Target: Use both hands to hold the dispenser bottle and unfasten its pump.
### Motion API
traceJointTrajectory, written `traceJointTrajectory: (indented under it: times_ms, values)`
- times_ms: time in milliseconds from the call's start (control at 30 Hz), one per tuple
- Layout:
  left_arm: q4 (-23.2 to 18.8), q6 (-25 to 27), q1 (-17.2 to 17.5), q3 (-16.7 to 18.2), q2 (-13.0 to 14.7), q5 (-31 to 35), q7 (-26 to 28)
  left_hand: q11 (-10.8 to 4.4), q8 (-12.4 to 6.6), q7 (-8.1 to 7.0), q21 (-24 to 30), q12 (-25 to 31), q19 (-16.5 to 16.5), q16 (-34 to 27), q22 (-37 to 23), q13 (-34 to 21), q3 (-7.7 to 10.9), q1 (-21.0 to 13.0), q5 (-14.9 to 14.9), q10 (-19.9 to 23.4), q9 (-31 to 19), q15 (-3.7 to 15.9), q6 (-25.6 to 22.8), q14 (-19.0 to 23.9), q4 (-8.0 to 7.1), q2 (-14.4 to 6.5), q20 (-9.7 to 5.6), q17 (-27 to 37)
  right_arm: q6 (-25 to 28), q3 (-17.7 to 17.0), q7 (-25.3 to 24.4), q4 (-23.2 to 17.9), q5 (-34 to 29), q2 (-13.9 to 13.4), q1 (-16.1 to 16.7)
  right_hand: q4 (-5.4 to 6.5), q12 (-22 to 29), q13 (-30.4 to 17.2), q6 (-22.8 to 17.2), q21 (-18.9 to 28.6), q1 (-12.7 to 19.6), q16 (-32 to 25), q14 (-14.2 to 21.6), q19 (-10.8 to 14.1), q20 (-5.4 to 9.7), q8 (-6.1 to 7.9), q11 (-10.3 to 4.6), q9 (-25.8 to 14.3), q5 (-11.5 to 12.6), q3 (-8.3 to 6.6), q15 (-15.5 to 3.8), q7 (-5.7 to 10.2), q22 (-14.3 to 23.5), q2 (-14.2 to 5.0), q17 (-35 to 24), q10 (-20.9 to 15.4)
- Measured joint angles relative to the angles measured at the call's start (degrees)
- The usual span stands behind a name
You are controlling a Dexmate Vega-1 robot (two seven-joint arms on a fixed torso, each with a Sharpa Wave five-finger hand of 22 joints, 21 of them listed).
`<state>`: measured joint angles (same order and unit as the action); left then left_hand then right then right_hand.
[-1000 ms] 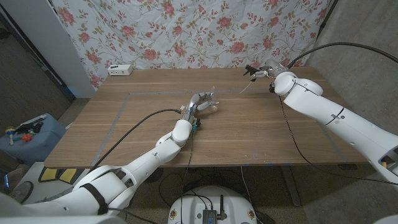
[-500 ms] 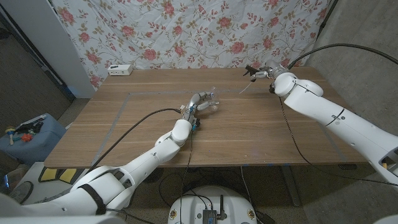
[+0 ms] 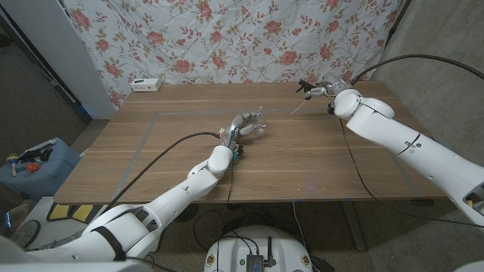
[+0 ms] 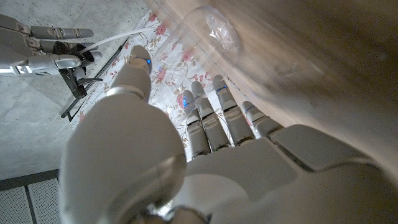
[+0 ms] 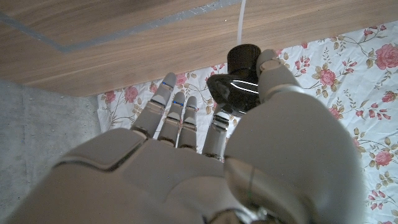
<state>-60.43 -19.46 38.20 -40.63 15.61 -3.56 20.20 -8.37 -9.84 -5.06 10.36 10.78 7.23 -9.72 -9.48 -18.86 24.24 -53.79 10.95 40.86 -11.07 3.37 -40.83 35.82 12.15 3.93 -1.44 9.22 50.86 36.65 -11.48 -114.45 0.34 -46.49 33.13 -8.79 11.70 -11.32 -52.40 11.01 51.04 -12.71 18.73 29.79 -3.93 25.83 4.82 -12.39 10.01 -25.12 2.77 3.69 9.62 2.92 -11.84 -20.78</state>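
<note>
The left hand grasped the clear bottle in its fingers mid-bench. Well apart, the right hand pinched the black pump, its tube trailing beneath those fingers.

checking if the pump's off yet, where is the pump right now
In the head view the black pump is in the right hand at the table's far right, its dip tube hanging free, well apart from the clear bottle that the left hand grips mid-table.

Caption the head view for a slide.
Pump unscrewed: right hand holds it over the table's far edge while left hand grips the clear bottle.
</note>
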Motion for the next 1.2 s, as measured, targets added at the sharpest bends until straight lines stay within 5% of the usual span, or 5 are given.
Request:
traceJointTrajectory:
  times_ms: [600, 733, 1200]
  values:
    - [-3.78, 2.62, 2.14, 0.65, 1.53, -0.98, -0.62, 0.63, 0.25, -0.58, 0.00, 0.00, -1.23, 0.00, 0.00, 1.28, -0.91, 4.13, -0.51, -5.78, 0.16, -0.50, 6.06, -5.70, -0.95, -2.68, 0.82, -0.01, 0.17, -0.23, -0.64, -0.71, 0.49, -0.22, 0.80, 0.03, 0.00, 0.00, 0.01, 0.00, 0.00, -0.01, 0.21, 0.00, 0.00, 0.03, 0.00, 0.02, 0.19, -0.37, 0.21, 0.01, 0.00, 0.00, 0.00, 0.00]
    - [-4.45, 3.02, 2.50, 0.78, 1.79, -1.07, -0.62, 1.03, 0.25, -0.46, 0.00, 0.00, -1.67, 0.00, 0.01, 1.96, 0.38, 4.13, -0.83, -8.65, 0.15, -0.63, 8.78, -8.46, -3.40, -2.68, 1.26, -0.01, 0.16, -0.23, -0.68, -0.79, 0.53, -0.26, 0.89, 0.03, 0.00, 0.00, 0.01, 0.00, 0.00, -0.01, 0.20, 0.00, 0.00, 0.04, 0.00, 0.01, 0.19, -0.37, 0.21, 0.01, 0.00, 0.00, 0.00, 0.00]
    - [-6.21, 4.00, 2.93, 1.10, 2.55, -1.45, -1.40, 1.66, 0.08, -0.05, 0.00, -0.45, -2.97, 0.00, 0.01, 3.98, -2.08, 6.50, -0.82, -15.12, 0.42, -1.02, 14.66, -15.37, -4.25, -1.31, 2.56, 0.14, -0.02, -0.70, -1.12, -1.17, 0.84, -0.37, 1.53, -0.22, 0.00, 0.00, 0.01, 0.00, 0.00, 0.22, 0.20, 0.00, -0.01, 0.24, 0.00, 0.00, 0.18, -0.59, 0.21, 0.01, 0.00, 0.01, 0.00, 0.00]
